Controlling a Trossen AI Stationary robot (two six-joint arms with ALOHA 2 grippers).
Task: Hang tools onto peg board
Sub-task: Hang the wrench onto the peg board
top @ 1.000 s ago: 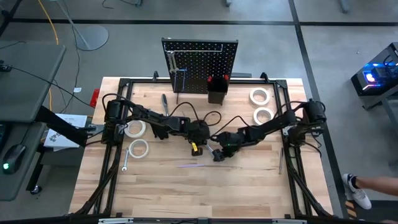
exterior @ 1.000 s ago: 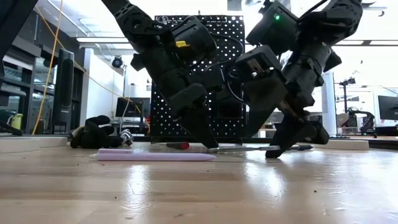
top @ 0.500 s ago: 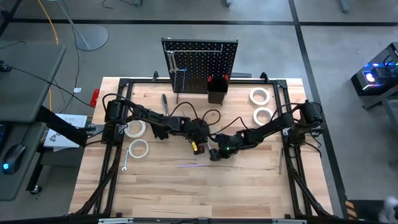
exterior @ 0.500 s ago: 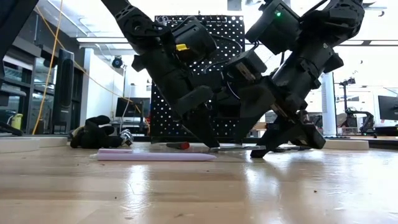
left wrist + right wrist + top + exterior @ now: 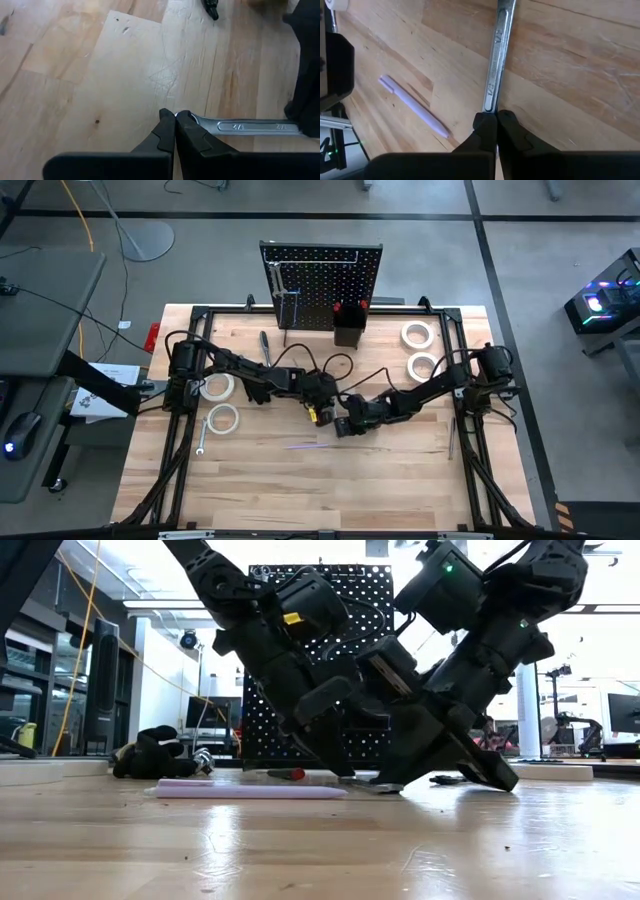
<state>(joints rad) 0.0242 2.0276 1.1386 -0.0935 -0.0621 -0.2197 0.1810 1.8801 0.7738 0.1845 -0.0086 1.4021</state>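
Observation:
A silver wrench (image 5: 250, 126) (image 5: 497, 55) lies flat on the wooden table near its middle, between my two grippers. My left gripper (image 5: 175, 117) (image 5: 322, 412) is shut, its tips at one end of the wrench. My right gripper (image 5: 492, 119) (image 5: 345, 426) is shut at the opposite end. The black peg board (image 5: 322, 285) stands upright at the table's far edge, with a black bin (image 5: 349, 326) in front of it. White tape rolls lie at the far right (image 5: 418, 334) and at the left (image 5: 217, 387). My left gripper has its shut fingertips against the wrench's rounded end (image 5: 196, 119), slanting down from the table's left. The wrench lies flat on the table. My right gripper sets its shut fingertips on the wrench's other end (image 5: 490, 107), slanting down from the table's right, in line with the shaft. The fingers hide the very end; no part of it shows between them.
A purple pen (image 5: 305, 446) (image 5: 415, 107) lies just nearer than the grippers. A small wrench (image 5: 200, 438) and a second tape roll (image 5: 223, 418) lie at the left, a screwdriver (image 5: 265, 345) near the board, a slim tool (image 5: 451, 438) at the right.
My right gripper has sunk toward the table, moved a little toward the left gripper, rolled, and shut from half open at the wrench's end. The wrench stays on the table.

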